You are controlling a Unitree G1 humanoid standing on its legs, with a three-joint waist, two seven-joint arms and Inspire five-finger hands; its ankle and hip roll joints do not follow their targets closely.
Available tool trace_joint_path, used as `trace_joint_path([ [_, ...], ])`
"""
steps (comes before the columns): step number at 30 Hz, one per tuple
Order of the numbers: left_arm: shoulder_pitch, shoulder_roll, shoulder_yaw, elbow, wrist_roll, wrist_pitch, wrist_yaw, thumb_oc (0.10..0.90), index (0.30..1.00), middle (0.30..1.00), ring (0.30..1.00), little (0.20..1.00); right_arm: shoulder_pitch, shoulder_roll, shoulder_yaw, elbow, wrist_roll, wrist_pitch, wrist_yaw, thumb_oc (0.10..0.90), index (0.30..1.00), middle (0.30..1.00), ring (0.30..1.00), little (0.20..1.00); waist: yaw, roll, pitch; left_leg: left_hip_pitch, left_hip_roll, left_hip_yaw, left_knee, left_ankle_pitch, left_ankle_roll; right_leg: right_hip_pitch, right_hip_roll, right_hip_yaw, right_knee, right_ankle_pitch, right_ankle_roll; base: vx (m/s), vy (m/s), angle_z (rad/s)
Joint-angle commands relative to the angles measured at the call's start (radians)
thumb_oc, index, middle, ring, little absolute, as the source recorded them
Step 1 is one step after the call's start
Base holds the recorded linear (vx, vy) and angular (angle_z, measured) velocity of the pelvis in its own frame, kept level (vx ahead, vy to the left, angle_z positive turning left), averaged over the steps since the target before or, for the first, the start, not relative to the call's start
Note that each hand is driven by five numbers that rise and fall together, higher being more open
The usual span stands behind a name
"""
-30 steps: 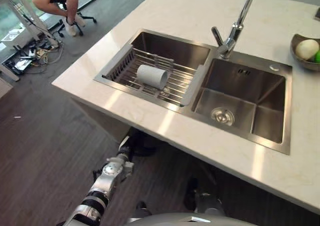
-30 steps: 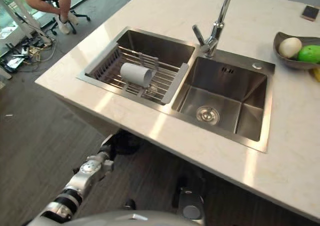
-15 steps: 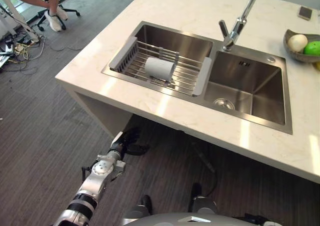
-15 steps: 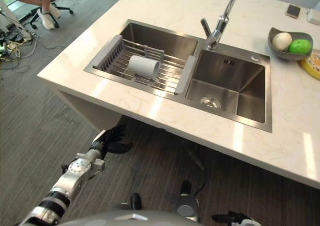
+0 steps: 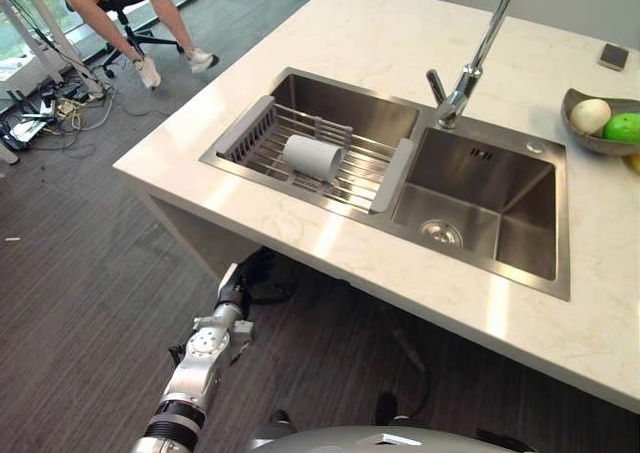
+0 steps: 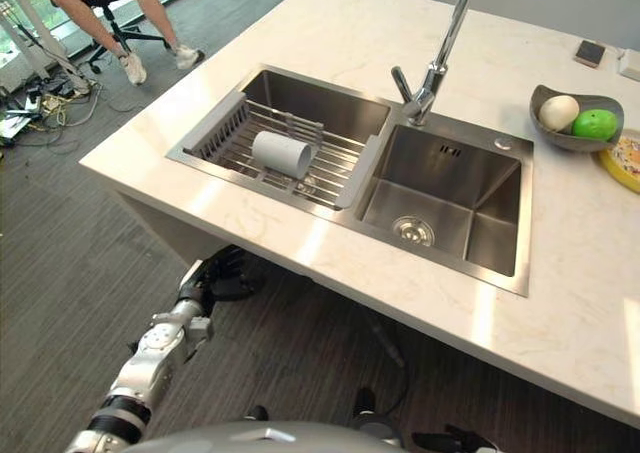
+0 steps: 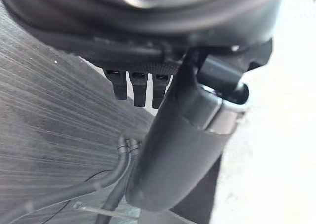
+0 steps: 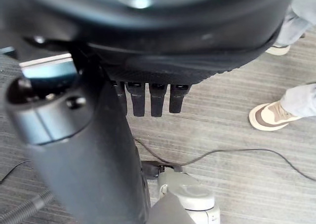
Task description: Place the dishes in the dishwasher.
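While a seated person [image 5: 125,3] shows at the far left on a chair, the left hand [image 5: 243,278] hangs low beside the counter's front, below the countertop [image 5: 300,223], its fingers [image 7: 133,88] relaxed and slightly bent, holding nothing. On the counter, a white cup [image 5: 310,157] lies on its side on the drying rack [image 5: 255,138] set in the left sink basin. Right of it stands the faucet [image 5: 470,58], then the bare right basin [image 5: 500,203]. Further right, a grey bowl [image 6: 575,113] holds fruit. The right hand [image 8: 148,98] hangs over the floor, fingers relaxed, empty, near a person's shoe [image 8: 269,116].
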Motion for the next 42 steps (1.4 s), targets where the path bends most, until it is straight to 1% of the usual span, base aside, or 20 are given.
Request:
trace_joint_path([
  [1, -0.047, 0.061, 0.166, -0.08, 0.027, -0.119, 0.122, 0.8, 0.9, 0.9, 0.9, 0.9, 0.009, -0.022, -0.005, 0.057, 0.04, 0.002, -0.007, 0.8, 0.9, 0.9, 0.9, 0.9, 0.028, -0.036, -0.023, -0.074, -0.008, -0.038, 0.0, 0.019, -0.03, 0.038, -0.06, -0.043, 0.023, -0.082, 0.065, 0.05, -0.056, 0.16],
  [4, -0.034, 0.124, 0.282, -0.043, 0.118, -0.122, 0.199, 0.8, 0.9, 0.9, 0.9, 0.9, -0.012, -0.044, -0.004, 0.053, 0.044, 0.005, -0.002, 0.8, 0.9, 0.9, 0.9, 0.9, 0.032, -0.032, -0.038, -0.064, -0.003, -0.042, 0.0, 0.015, -0.037, 0.05, -0.054, -0.041, 0.02, -0.092, 0.06, 0.08, -0.049, 0.06],
  [5, -0.054, 0.199, 0.342, -0.029, 0.191, -0.119, 0.254, 0.8, 0.9, 0.9, 0.9, 0.9, -0.022, -0.066, -0.002, 0.048, 0.045, 0.006, 0.001, 0.8, 0.9, 0.9, 0.9, 0.9, 0.034, -0.028, -0.043, -0.056, 0.001, -0.04, 0.0, 0.012, -0.041, 0.054, -0.05, -0.039, 0.018, -0.096, 0.058, 0.08, -0.04, 0.02],
  [6, -0.054, 0.199, 0.342, -0.029, 0.191, -0.119, 0.254, 0.8, 0.9, 0.9, 0.9, 0.9, -0.022, -0.066, -0.002, 0.048, 0.045, 0.006, 0.001, 0.8, 0.9, 0.9, 0.9, 0.9, 0.034, -0.028, -0.043, -0.056, 0.001, -0.04, 0.0, 0.012, -0.041, 0.054, -0.05, -0.039, 0.018, -0.096, 0.058, 0.06, -0.047, 0.02],
  [8, -0.091, 0.294, 0.384, -0.071, 0.316, -0.115, 0.319, 0.8, 0.9, 0.9, 0.9, 0.9, -0.027, -0.082, 0.01, 0.035, 0.05, 0.0, 0.002, 0.8, 0.9, 0.9, 0.9, 0.9, 0.032, -0.023, -0.041, -0.044, 0.006, -0.037, 0.0, 0.004, -0.046, 0.058, -0.047, -0.034, 0.019, -0.1, 0.06, 0.04, -0.032, 0.01],
  [9, -0.092, 0.294, 0.385, -0.073, 0.317, -0.114, 0.32, 0.8, 0.9, 0.9, 0.9, 0.9, -0.028, -0.08, 0.01, 0.035, 0.05, 0.0, 0.002, 0.8, 0.9, 0.9, 0.9, 0.9, 0.032, -0.026, -0.041, -0.048, 0.005, -0.037, 0.0, 0.009, -0.045, 0.054, -0.048, -0.034, 0.018, -0.096, 0.059, 0.0, 0.0, 0.0],
  [10, -0.143, 0.364, 0.377, -0.12, 0.426, -0.105, 0.363, 0.8, 0.9, 0.9, 0.9, 0.9, -0.023, -0.085, 0.028, 0.021, 0.059, -0.007, 0.004, 0.8, 0.9, 0.9, 0.9, 0.9, 0.022, -0.021, -0.043, -0.046, 0.006, -0.029, 0.0, 0.007, -0.047, 0.05, -0.049, -0.029, 0.018, -0.094, 0.062, 0.0, 0.0, 0.0],
  [11, -0.143, 0.364, 0.377, -0.12, 0.426, -0.105, 0.363, 0.8, 0.9, 0.9, 0.9, 0.9, -0.023, -0.085, 0.028, 0.021, 0.059, -0.007, 0.004, 0.8, 0.9, 0.9, 0.9, 0.9, 0.022, -0.021, -0.043, -0.046, 0.006, -0.029, 0.0, 0.007, -0.047, 0.05, -0.049, -0.029, 0.018, -0.094, 0.062, 0.06, -0.005, 0.06],
  [12, -0.269, 0.471, 0.287, -0.193, 0.592, -0.1, 0.352, 0.8, 0.9, 0.9, 0.9, 0.9, -0.006, -0.07, 0.065, 0.002, 0.066, -0.021, 0.016, 0.8, 0.9, 0.9, 0.9, 0.9, 0.002, -0.011, -0.046, -0.025, 0.008, -0.003, 0.0, -0.009, -0.049, 0.051, -0.047, -0.011, 0.019, -0.095, 0.071, 0.06, 0.016, 0.0],
  [13, -0.333, 0.504, 0.227, -0.226, 0.646, -0.104, 0.325, 0.8, 0.9, 0.9, 0.9, 0.9, -0.001, -0.063, 0.081, -0.008, 0.07, -0.025, 0.022, 0.8, 0.9, 0.9, 0.9, 0.9, -0.013, -0.005, -0.047, -0.017, 0.009, 0.012, 0.0, -0.014, -0.048, 0.048, -0.048, 0.0, 0.02, -0.091, 0.075, 0.05, 0.016, 0.08],
  [16, -0.433, 0.538, 0.118, -0.252, 0.703, -0.111, 0.278, 0.8, 0.9, 0.9, 0.9, 0.9, 0.004, -0.05, 0.091, -0.019, 0.073, -0.028, 0.029, 0.8, 0.9, 0.9, 0.9, 0.9, -0.024, -0.003, -0.047, -0.014, 0.007, 0.029, 0.0, -0.012, -0.046, 0.038, -0.051, 0.017, 0.019, -0.081, 0.077, 0.01, 0.013, -0.22],
  [18, -0.564, 0.547, -0.026, -0.231, 0.748, -0.113, 0.232, 0.8, 0.9, 0.9, 0.9, 0.9, 0.005, -0.048, 0.104, -0.031, 0.072, -0.029, 0.031, 0.8, 0.9, 0.9, 0.9, 0.9, -0.051, 0.003, -0.049, -0.005, 0.007, 0.047, 0.0, -0.017, -0.043, 0.03, -0.051, 0.033, 0.021, -0.076, 0.081, 0.03, 0.009, -0.28],
  [19, -0.564, 0.547, -0.026, -0.231, 0.748, -0.113, 0.232, 0.8, 0.9, 0.9, 0.9, 0.9, 0.005, -0.048, 0.104, -0.031, 0.072, -0.029, 0.031, 0.8, 0.9, 0.9, 0.9, 0.9, -0.051, 0.003, -0.049, -0.005, 0.007, 0.047, 0.0, -0.017, -0.043, 0.03, -0.051, 0.033, 0.021, -0.076, 0.081, 0.02, 0.013, -0.28],
  [20, -0.619, 0.549, -0.087, -0.208, 0.764, -0.111, 0.209, 0.8, 0.9, 0.9, 0.9, 0.9, 0.005, -0.054, 0.115, -0.037, 0.07, -0.03, 0.03, 0.8, 0.9, 0.9, 0.9, 0.9, -0.068, 0.008, -0.049, -0.003, 0.006, 0.056, 0.0, -0.019, -0.042, 0.026, -0.051, 0.041, 0.021, -0.074, 0.083, 0.01, 0.024, -0.36],
  [21, -0.738, 0.533, -0.22, -0.124, 0.784, -0.097, 0.175, 0.8, 0.9, 0.9, 0.9, 0.9, 0.005, -0.059, 0.122, -0.043, 0.065, -0.027, 0.029, 0.8, 0.9, 0.9, 0.9, 0.9, -0.089, 0.015, -0.047, 0.002, 0.005, 0.071, 0.0, -0.022, -0.039, 0.017, -0.052, 0.054, 0.022, -0.07, 0.086, 0.01, 0.027, -0.52],
  [23, -0.896, 0.5, -0.386, 0.045, 0.824, -0.062, 0.151, 0.8, 0.9, 0.9, 0.9, 0.9, 0.002, -0.066, 0.127, -0.054, 0.06, -0.023, 0.024, 0.8, 0.9, 0.9, 0.9, 0.9, -0.117, 0.022, -0.038, 0.001, 0.005, 0.09, 0.0, -0.024, -0.034, -0.005, -0.052, 0.079, 0.024, -0.062, 0.091, 0.01, 0.024, -0.63],
  [25, -0.907, 0.496, -0.396, 0.055, 0.823, -0.064, 0.155, 0.8, 0.9, 0.9, 0.9, 0.9, 0.002, -0.064, 0.123, -0.054, 0.06, -0.023, 0.024, 0.8, 0.9, 0.9, 0.9, 0.9, -0.113, 0.02, -0.038, 0.001, 0.005, 0.091, 0.0, -0.024, -0.034, -0.006, -0.052, 0.08, 0.024, -0.062, 0.091, -0.01, 0.02, -0.61],
  [26, -0.998, 0.47, -0.485, 0.188, 0.852, -0.032, 0.154, 0.8, 0.9, 0.9, 0.9, 0.9, -0.004, -0.067, 0.124, -0.06, 0.063, -0.024, 0.015, 0.8, 0.9, 0.9, 0.9, 0.9, -0.136, 0.024, -0.022, -0.009, 0.003, 0.112, 0.0, -0.022, -0.031, -0.037, -0.051, 0.102, 0.027, -0.052, 0.096, -0.02, 0.026, -0.43],
  [33, -1.095, 0.479, -0.569, 0.3, 0.9, 0.002, 0.183, 0.8, 0.9, 0.9, 0.9, 0.9, -0.013, -0.059, 0.127, -0.061, 0.077, -0.029, 0.001, 0.8, 0.9, 0.9, 0.9, 0.9, -0.151, 0.02, 0.01, -0.047, 0.004, 0.152, 0.0, -0.016, -0.026, -0.109, -0.051, 0.138, 0.038, -0.035, 0.105, -0.03, 0.02, -0.3],
  [42, -1.041, 0.488, -0.519, 0.215, 0.896, -0.01, 0.2, 0.8, 0.9, 0.9, 0.9, 0.9, 0.027, -0.031, 0.125, -0.037, 0.093, -0.033, 0.009, 0.8, 0.9, 0.9, 0.9, 0.9, -0.14, 0.013, 0.015, -0.042, -0.004, 0.141, 0.0, -0.024, -0.022, -0.096, -0.06, 0.125, 0.043, -0.044, 0.101, 0.01, -0.001, -0.03],
])
